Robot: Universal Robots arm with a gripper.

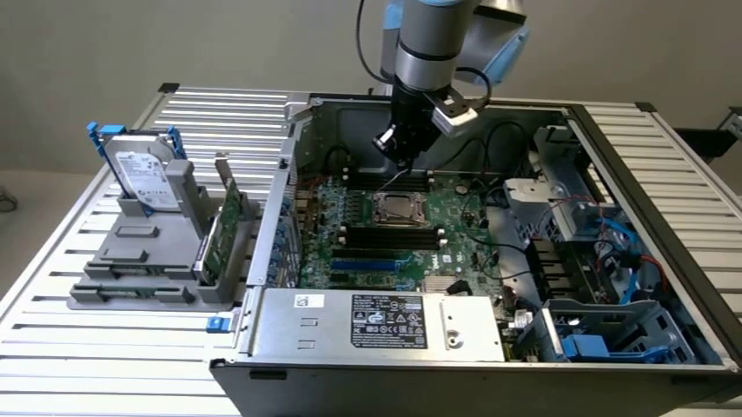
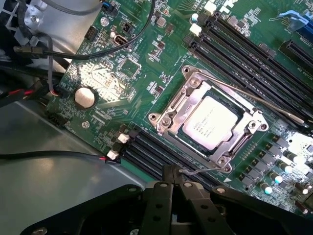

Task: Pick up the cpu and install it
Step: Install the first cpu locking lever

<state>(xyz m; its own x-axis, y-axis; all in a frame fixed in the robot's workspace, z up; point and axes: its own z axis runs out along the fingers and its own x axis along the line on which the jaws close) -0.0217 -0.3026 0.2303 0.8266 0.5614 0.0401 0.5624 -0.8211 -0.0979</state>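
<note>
1. The gripper [image 2: 175, 182] hung over the motherboard [image 1: 464, 248] inside the open computer case [image 1: 347, 339], jaws pressed together and holding nothing
2. The cpu [image 2: 210, 122] already lay in the socket [image 2: 171, 115], its silvery top showing inside the metal frame; seen from the wrist, the fingertips sat at about 7 o'clock from it, close to the thin retention lever [image 2: 254, 100]
3. Risk, as I judged it: a slightly low pass could have snagged that lever wire or scraped the memory slots [image 2: 151, 152] beside the fingertips
4. An unlatched frame would have left the chip loose; a nudge could have tilted it and bent the socket pins
</note>
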